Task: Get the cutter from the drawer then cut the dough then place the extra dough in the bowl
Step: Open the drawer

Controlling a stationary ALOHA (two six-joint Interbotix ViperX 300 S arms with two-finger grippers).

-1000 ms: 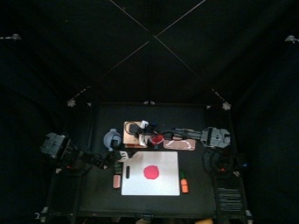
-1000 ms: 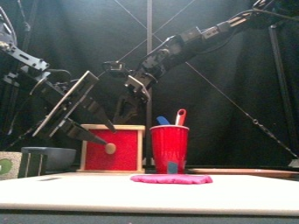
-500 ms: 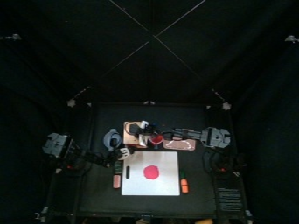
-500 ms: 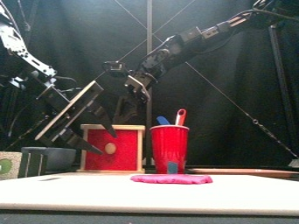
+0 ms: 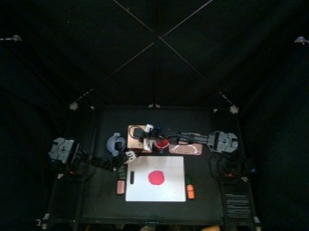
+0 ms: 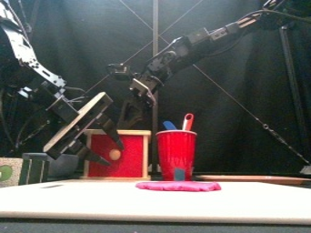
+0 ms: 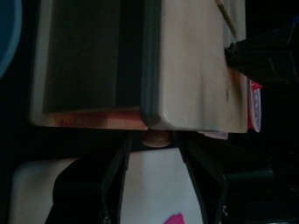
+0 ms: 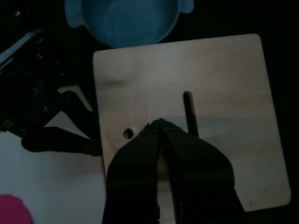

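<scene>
dough (image 5: 156, 177): flat red disc, whole, lying mid white board (image 5: 174, 167) | wooden box (image 8: 193, 114): I see it pale, upright behind the board, red drawer front facing the dough | bowl (image 8: 128, 19): blue-grey, upright, just left of box

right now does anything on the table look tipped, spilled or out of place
Nothing stands out. The wooden box stands square and its drawer looks shut. The red cup is upright with the blue knife and red knife in it. The dough lies flat on the white board.
</scene>
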